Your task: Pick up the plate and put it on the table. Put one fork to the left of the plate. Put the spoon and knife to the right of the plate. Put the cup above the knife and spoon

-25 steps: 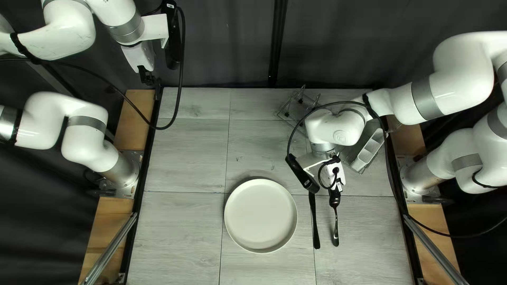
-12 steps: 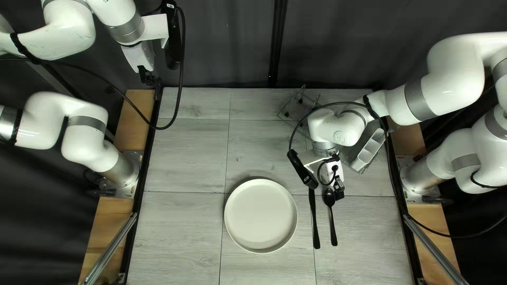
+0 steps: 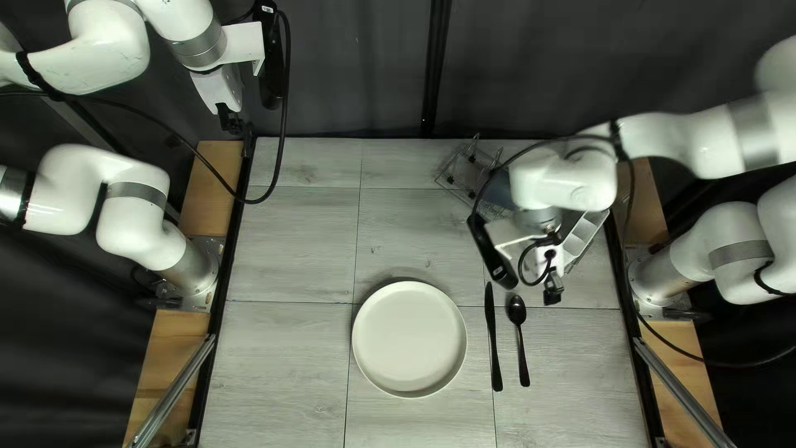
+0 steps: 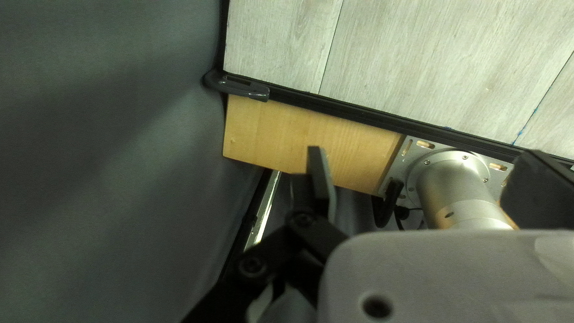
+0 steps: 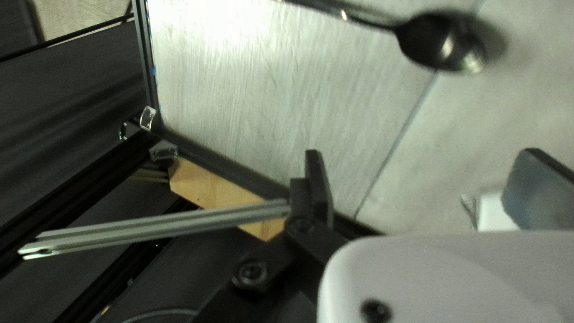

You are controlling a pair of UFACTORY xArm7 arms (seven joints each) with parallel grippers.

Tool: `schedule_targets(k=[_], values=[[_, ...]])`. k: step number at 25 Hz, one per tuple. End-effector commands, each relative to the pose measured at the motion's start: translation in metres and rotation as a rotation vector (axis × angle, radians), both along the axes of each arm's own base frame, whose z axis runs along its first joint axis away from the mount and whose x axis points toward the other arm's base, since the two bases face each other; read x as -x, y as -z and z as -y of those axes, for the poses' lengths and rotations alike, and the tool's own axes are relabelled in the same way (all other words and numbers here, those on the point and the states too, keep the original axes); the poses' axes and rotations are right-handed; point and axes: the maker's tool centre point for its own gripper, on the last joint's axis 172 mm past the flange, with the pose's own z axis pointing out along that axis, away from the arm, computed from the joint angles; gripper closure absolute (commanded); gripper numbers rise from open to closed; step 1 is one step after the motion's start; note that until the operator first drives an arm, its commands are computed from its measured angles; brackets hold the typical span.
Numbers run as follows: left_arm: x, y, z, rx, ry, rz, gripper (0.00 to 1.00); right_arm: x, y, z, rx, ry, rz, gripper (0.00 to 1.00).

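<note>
With its fingers (image 5: pixel 321 188) well apart and nothing between them, the right hand (image 3: pixel 553 293) is the nearer one: shiny black metal spoon (image 3: pixel 522 348) has its bowl at the hand's 8 o'clock in the top left view. Spoon's long axis runs 12 to 6, bowl at 12; matte black knife (image 3: pixel 493 348) lies near-parallel at its 9 o'clock. Round off-white plate (image 3: pixel 409 338) sits flat beyond the knife, also 9 o'clock. Grey wood-look table (image 3: pixel 286 365), bare room at the plate's 9 for a fork. No fork or cup identifiable. Next likely: fork fetch, maybe from the grey-white caddy (image 3: pixel 580 238) at the right hand's 1 o'clock, partly hidden. Left hand (image 3: pixel 230 121), fingers spread, empty, far off at 10.
</note>
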Motion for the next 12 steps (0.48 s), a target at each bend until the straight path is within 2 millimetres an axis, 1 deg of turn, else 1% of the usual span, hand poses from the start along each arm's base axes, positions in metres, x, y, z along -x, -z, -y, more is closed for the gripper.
schedule_targets(k=[1, 3, 4, 5, 6, 7, 10, 11, 12], values=[[0.0, 0.0, 0.0, 0.0, 0.0, 0.0, 0.0, -0.002, 0.001, 0.001, 0.017, -0.026, 0.001, 0.0], [0.0, 0.0, 0.0, 0.0, 0.0, 0.0, 0.0, 0.0, -0.002, 0.014, 0.037, -0.022, -0.035, 0.0], [0.0, 0.0, 0.0, 0.0, 0.0, 0.0, 0.0, 0.01, -0.011, 0.034, 0.049, 0.027, -0.056, 0.0], [0.0, 0.0, 0.0, 0.0, 0.0, 0.0, 0.0, 0.017, -0.018, 0.047, 0.055, 0.067, -0.066, 0.0], [0.0, 0.0, 0.0, 0.0, 0.0, 0.0, 0.0, 0.028, -0.029, 0.066, 0.073, 0.15, -0.085, 0.0], [0.0, 0.0, 0.0, 0.0, 0.0, 0.0, 0.0, 0.036, -0.036, 0.078, 0.088, 0.214, -0.096, 0.0], [0.0, 0.0, 0.0, 0.0, 0.0, 0.0, 0.0, 0.057, -0.047, 0.108, 0.126, 0.379, -0.124, 0.0], [0.0, 0.0, 0.0, 0.0, 0.0, 0.0, 0.0, 0.074, -0.049, 0.126, 0.147, 0.475, -0.148, 0.0], [0.0, 0.0, 0.0, 0.0, 0.0, 0.0, 0.0, 0.083, -0.05, 0.134, 0.16, 0.546, -0.164, 0.0]])
